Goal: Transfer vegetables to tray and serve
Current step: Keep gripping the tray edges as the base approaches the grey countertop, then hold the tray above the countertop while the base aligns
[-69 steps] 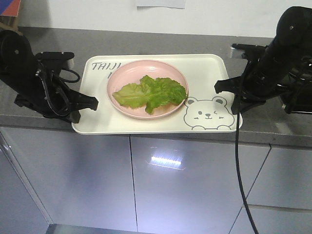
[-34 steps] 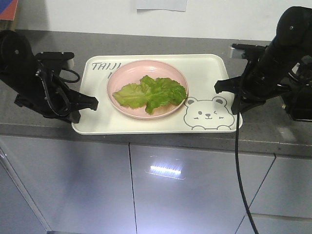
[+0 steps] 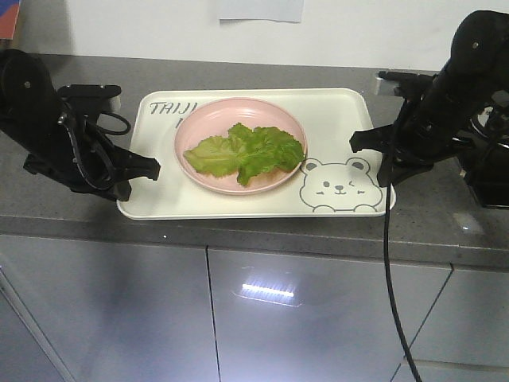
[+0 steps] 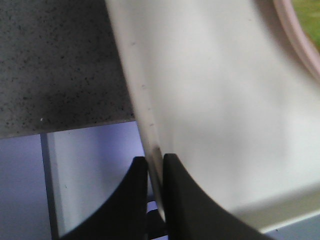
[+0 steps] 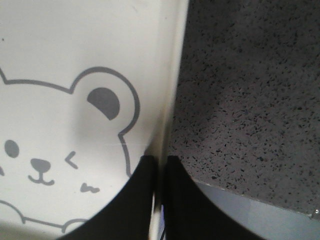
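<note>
above the grey counter (image 3: 238,73), left jaws and right jaws each clamp an opposite rim of the tray (image 3: 334,119).

Cream tray (image 3: 334,107), pink plate (image 3: 195,119), green vegetables (image 3: 250,151), speckled grey worktop (image 3: 238,72).
The tray carries grey lettering and a grey-outlined winking bear face with solid grey inner ears. The vegetables shade from pale yellow-green to mid green. The worktop's dark grey is flecked black and white. The left hand (image 4: 155,162) and right hand (image 5: 160,162) are black.
</note>
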You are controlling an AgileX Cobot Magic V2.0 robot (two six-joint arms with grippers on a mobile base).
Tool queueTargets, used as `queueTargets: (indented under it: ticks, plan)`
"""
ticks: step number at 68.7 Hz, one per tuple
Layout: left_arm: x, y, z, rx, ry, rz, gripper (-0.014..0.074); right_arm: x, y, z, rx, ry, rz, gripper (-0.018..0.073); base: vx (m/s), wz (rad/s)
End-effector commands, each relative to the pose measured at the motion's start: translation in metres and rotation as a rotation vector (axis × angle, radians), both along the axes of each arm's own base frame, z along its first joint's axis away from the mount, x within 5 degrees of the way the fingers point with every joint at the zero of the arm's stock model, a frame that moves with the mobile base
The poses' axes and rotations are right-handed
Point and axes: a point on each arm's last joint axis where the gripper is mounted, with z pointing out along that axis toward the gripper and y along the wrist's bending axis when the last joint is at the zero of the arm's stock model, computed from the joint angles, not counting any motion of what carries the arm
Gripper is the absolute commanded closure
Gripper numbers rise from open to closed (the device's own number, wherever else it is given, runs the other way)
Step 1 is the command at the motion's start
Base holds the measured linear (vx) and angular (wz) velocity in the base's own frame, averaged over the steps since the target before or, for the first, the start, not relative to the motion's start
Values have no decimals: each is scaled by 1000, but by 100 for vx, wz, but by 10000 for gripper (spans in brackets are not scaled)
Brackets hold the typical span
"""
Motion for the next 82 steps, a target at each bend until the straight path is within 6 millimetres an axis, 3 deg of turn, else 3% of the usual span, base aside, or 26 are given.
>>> queueTargets:
  ticks: [1, 82]
  plan:
    - [-6, -18, 36, -162, -144, -21, 603, -15, 17, 35, 136, -53, 42, 564, 6, -2]
    - [-6, -18, 36, -162, -144, -21, 603, -15, 17, 35, 136, -53, 42, 564, 5, -2]
